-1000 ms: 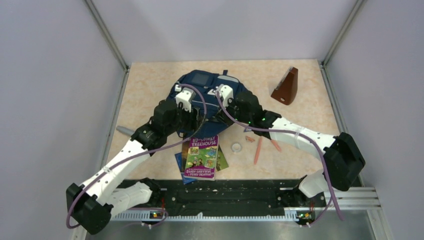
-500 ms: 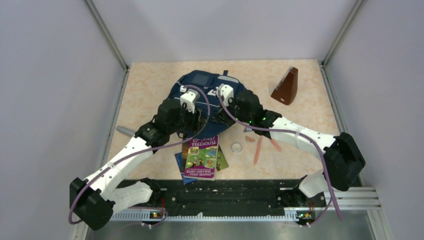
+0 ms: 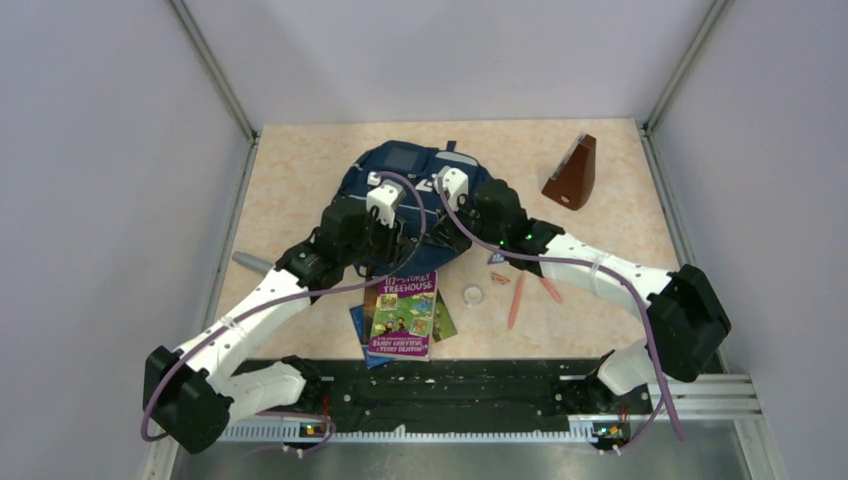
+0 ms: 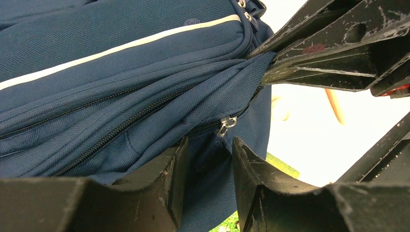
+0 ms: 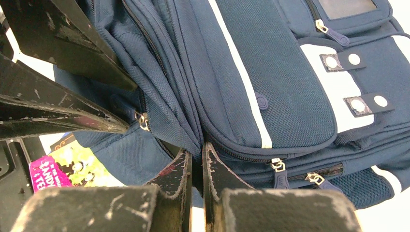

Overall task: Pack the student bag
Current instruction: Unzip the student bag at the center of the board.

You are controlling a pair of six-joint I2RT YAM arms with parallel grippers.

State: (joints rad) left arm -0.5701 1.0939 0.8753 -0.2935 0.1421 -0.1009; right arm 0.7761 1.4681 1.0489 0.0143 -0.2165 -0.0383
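One student bag (image 3: 405,160) is lying at the middle of the table (image 3: 300,170), toward the far side, with its front pockets facing up. Two arms are reaching onto its near edge.

The right pincer (image 5: 197,154) is clamping a fold of the bag's navy fabric, its fingers pressed together on the cloth. The left pincer (image 4: 209,145) is sitting just left of it with its fingers apart. They are straddling bag fabric just below one silver zipper pull (image 4: 225,124), with a clear gap showing between them.

Near the bag, three books are lying stacked: one purple book (image 3: 404,315) on top, one blue book (image 3: 358,325) poking out at the left and one green book (image 3: 443,322) at the right. Right of the stack one small tape ring (image 3: 473,295) is lying beside one orange stick (image 3: 516,300) and one pink stick (image 3: 551,291). One brown wedge (image 3: 572,173) is standing at the far right. One grey stick (image 3: 250,262) is lying at the left edge.
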